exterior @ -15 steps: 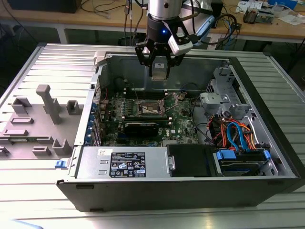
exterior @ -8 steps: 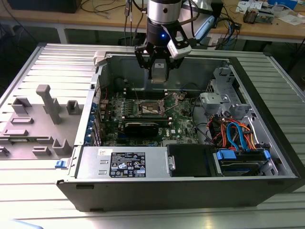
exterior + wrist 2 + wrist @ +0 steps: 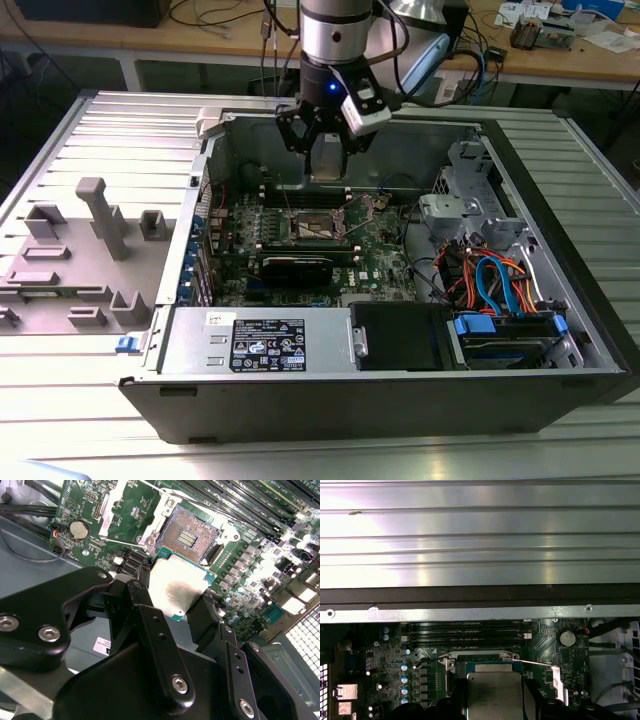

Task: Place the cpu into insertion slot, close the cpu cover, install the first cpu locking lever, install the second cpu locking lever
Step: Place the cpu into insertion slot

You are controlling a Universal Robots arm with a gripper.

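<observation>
My gripper (image 3: 326,160) hangs inside the open computer case, shut on the cpu (image 3: 327,157), a flat silver-grey square held by its edges. In the second wrist view the cpu (image 3: 177,586) sits between the black fingers (image 3: 145,615), just short of the insertion slot (image 3: 192,534). The slot is a black socket with a silver rim on the green board, and its contact field is bare. From the exterior view the slot (image 3: 320,226) lies below the gripper, with a gap between them. The cpu cover (image 3: 112,511) stands swung up beside the socket, near the coin battery. A thin lever rod (image 3: 536,664) sticks out loose.
Long black memory slots (image 3: 250,502) run along one side of the socket. A black card (image 3: 298,267) lies in front of it. The case wall (image 3: 300,140) rises close behind the gripper. Drive cages with blue and orange cables (image 3: 500,285) fill the exterior view's right. A grey fixture (image 3: 95,215) stands outside at the exterior view's left.
</observation>
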